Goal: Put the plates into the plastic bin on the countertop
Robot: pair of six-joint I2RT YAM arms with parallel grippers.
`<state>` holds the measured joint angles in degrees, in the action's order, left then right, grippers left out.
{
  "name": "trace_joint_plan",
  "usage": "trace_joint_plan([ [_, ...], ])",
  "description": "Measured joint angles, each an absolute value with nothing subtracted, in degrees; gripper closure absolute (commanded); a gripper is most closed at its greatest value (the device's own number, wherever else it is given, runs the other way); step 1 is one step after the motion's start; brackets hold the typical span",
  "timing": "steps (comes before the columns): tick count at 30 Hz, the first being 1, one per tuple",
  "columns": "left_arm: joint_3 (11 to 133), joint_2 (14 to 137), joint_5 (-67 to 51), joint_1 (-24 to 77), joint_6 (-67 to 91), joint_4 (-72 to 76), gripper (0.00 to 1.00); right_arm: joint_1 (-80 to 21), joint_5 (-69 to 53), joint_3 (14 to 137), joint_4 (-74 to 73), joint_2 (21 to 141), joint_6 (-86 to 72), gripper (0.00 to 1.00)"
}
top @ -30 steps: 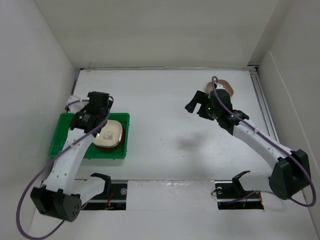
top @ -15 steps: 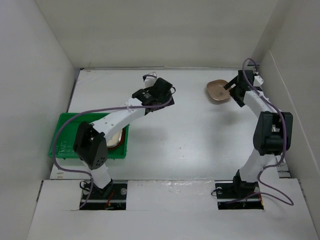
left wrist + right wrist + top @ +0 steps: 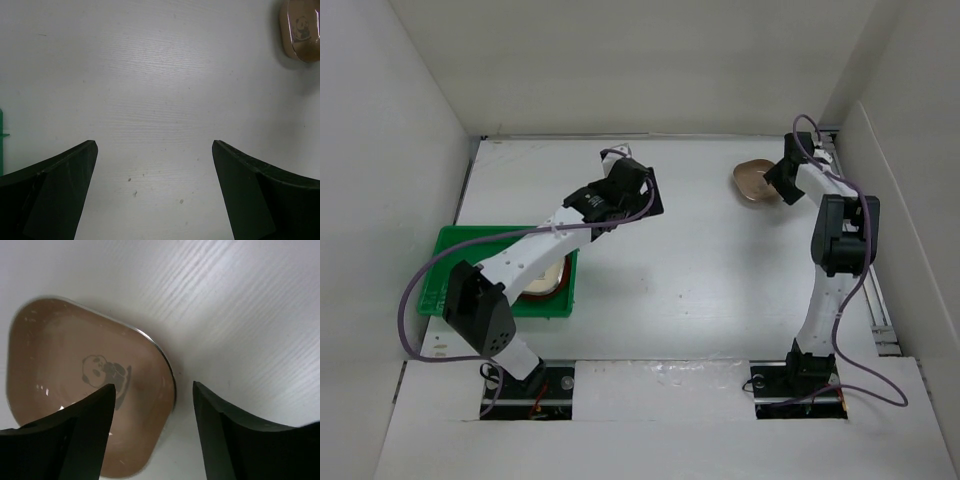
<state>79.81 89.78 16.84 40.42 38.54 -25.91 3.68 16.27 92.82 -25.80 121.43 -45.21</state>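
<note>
The pinkish-tan panda plate (image 3: 75, 365) was straddled at its rim by the right tool (image 3: 153, 386) — jaws apart, unclamped.
The left tool (image 3: 155, 145) was held wide open above the worktop (image 3: 150, 75).

Laboratory robot test cell: a white counter (image 3: 700, 290) boxed in by plain white walls (image 3: 620, 60), with a cabled left arm (image 3: 520, 262) and right arm (image 3: 828, 290) bolted at its near edge.

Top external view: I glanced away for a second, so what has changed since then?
The left gripper left the green bin and swung out over the countertop, jaws open and empty. The right gripper swung to the far right and came down at the pinkish-tan plate, jaws astride its rim, not yet clamped. The bin, the stacked plates in it and that plate stayed put.
</note>
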Motion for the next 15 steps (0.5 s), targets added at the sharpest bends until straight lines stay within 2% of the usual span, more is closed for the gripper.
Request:
trace_joint_plan([
  [2,79.31,89.17,16.64,40.42,38.35,-25.67,0.00,3.75,15.81,96.20,-27.29,123.37,-44.77,0.49],
  [3,79.20,88.97,16.60,40.42,38.28,-25.69,0.00,3.75,15.55,97.21,-27.49,124.11,-44.47,0.61],
  [4,79.20,88.84,16.53,40.42,38.22,-25.65,0.00,3.75,15.38,97.62,-27.88,124.51,-44.14,0.65],
  [8,79.20,88.75,16.40,40.38,37.93,-25.54,0.00,3.75,14.13,97.47,-29.50,124.77,-43.51,0.66],
  [10,79.53,89.14,16.27,40.38,37.76,-25.85,0.00,3.75,13.50,97.45,-29.65,124.77,-43.07,0.71],
  [13,80.77,90.61,15.79,40.36,37.60,-25.91,0.00,3.75,12.91,97.38,-29.69,124.77,-42.50,0.71],
  [15,81.10,91.61,15.18,40.34,37.50,-25.74,0.00,3.75,12.36,97.34,-29.74,124.77,-41.78,1.00],
])
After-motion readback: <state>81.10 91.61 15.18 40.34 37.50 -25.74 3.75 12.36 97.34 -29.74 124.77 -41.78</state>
